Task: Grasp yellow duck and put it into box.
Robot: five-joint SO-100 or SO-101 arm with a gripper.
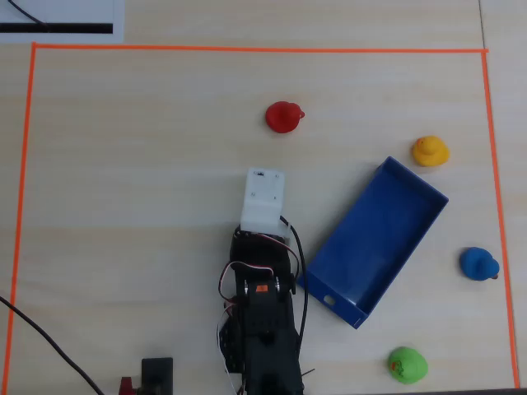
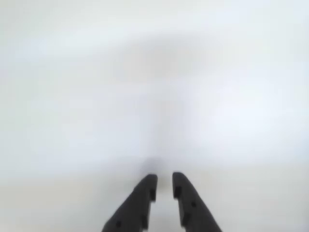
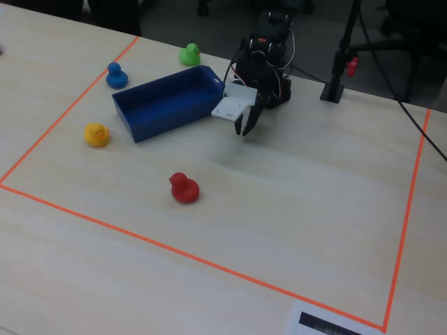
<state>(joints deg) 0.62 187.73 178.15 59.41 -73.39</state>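
- yellow duck point(image 1: 430, 151) sits on the table just off the box's point(image 1: 409, 174) upper-right end in the overhead view, not touching; head toward the left there
- box long axis runs diagonally, lower-left to upper-right, empty
- gripper point(image 2: 164, 185) fingers nearly together, narrow gap, holding nothing, touching nothing
- gripper point(image 3: 247, 125) hangs left of the box, well apart from the duck

We saw a pale wood-grain table point(image 3: 293, 209) with an orange tape rectangle point(image 3: 209, 262) marking the workspace. A white label point(image 3: 332, 324) lay at 5 o'clock in the fixed view. A black stand point(image 3: 339, 59) stood at 1 o'clock, dark floor behind.
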